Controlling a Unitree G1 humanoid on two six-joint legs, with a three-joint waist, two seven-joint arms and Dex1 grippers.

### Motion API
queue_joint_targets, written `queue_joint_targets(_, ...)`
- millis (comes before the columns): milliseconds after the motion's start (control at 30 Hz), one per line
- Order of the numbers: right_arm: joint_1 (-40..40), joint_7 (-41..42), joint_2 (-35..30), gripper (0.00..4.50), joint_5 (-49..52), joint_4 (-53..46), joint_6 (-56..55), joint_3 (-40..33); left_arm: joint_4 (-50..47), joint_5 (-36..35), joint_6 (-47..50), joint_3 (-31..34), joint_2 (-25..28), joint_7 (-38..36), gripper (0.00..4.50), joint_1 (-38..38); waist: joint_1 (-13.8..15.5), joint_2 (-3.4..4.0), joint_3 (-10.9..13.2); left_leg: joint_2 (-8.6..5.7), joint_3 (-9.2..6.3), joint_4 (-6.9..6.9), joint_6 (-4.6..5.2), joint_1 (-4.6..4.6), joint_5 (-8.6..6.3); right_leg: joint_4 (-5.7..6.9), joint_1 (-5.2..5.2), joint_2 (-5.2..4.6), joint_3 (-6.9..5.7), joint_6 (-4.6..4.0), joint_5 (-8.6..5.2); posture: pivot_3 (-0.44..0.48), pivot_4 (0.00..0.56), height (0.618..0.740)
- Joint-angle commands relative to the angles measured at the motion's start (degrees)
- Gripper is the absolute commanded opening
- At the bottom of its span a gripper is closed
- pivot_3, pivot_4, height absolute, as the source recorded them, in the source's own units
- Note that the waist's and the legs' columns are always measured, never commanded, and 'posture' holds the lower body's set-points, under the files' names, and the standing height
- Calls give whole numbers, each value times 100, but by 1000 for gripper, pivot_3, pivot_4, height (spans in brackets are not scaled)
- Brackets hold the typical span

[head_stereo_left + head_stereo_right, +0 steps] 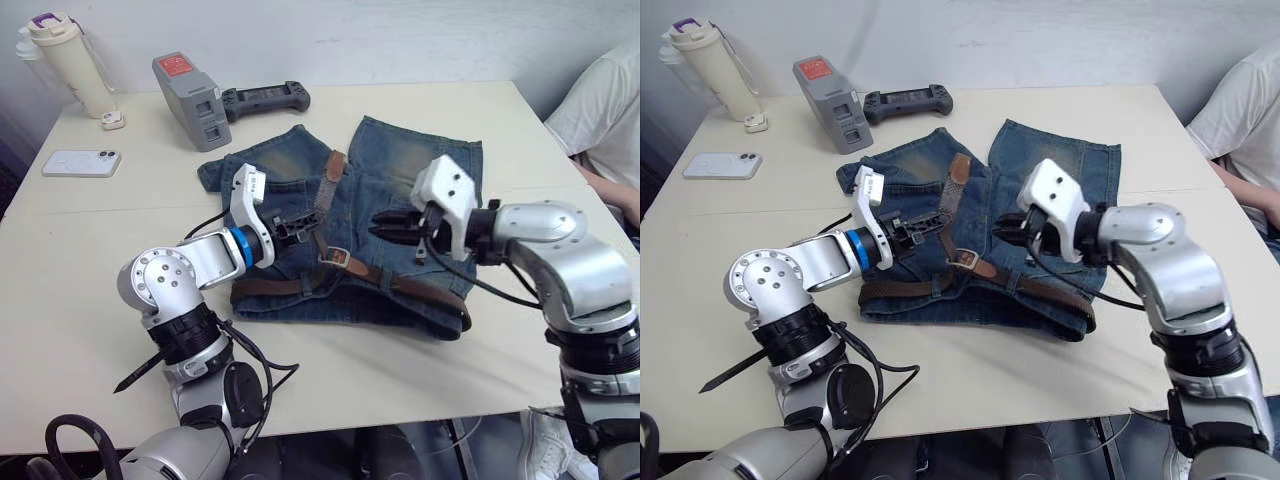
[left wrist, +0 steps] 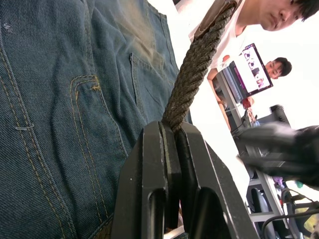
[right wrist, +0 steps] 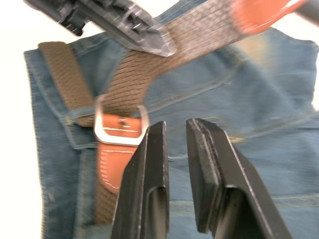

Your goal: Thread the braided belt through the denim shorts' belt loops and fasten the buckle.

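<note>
Braided belt (image 1: 300,287): lies along the waistband of the denim shorts (image 1: 400,200), which are spread flat mid-tabletop (image 1: 500,110); the strap already runs the width of the waistband, apparently through the belt loops, though you cannot count them from these pictures.

Free end: rises away from the buckle (image 3: 119,130) across the shorts' legs, tan tip (image 1: 336,165) sticking up in the air above the denim.

Left tool (image 1: 296,226): clamped on the braided strap just past the buckle, holding it off the denim.

Right tool (image 1: 392,226): fingers (image 3: 149,169) a narrow gap apart, gripping nothing, poised just beside the buckle.

Step in hand, by judgement: threading looks finished; fastening is under way, with the strap passed through the frame. Whether the prong is seated you cannot tell.

Next move calls for: steadying the buckle with your right tool while the left draws the strap snug.

Containers: cream lidded bottle (image 1: 70,60) at the tabletop's far left corner, well apart from the shorts; contents hidden.
</note>
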Motion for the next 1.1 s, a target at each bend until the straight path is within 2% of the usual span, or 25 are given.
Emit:
queue_joint_targets(33,-31,-135,173,102,113,7,-47,-26,-291,-369,-4,98,24,-49,0,42,1,0,0,0,0,1,0,0,0,0,0,0,0,0,0,0,150,740)
queue_joint_targets(300,-77,-296,619,41,55,473,-155,264,-336,-736,-4,119,111,93,0,145,-6,0,0,0,-1,-1,0,0,0,1,0,0,0,0,0,0,150,740)
queue_joint_targets(500,363,-210,453,41,-32,510,-288,475,-326,-947,-4,143,207,195,0,202,0,0,0,0,-1,-1,0,-1,0,-1,0,0,0,0,0,0,150,740)
queue_joint_targets(667,767,-227,602,41,58,513,-382,490,-179,-1369,-4,54,266,338,0,353,1,0,0,0,-2,-2,-1,0,0,-1,0,0,0,0,0,0,150,740)
queue_joint_targets(900,1085,-375,597,41,-480,984,-766,910,185,-1997,-4,-51,350,713,0,445,-6,-3,-2,0,-2,1,-1,2,0,0,1,0,0,0,0,0,150,740)
queue_joint_targets(1000,1108,-416,590,41,-643,1081,-914,1008,280,-2260,-4,-356,518,748,0,640,-9,-6,-5,0,-3,0,-1,7,0,0,6,0,0,0,0,0,150,740)
queue_joint_targets(1100,1043,-400,644,41,-345,813,-843,659,379,-2408,-4,-386,568,853,0,692,-2,-7,-6,1,-2,-2,-3,15,-1,0,12,0,1,0,0,0,150,740)
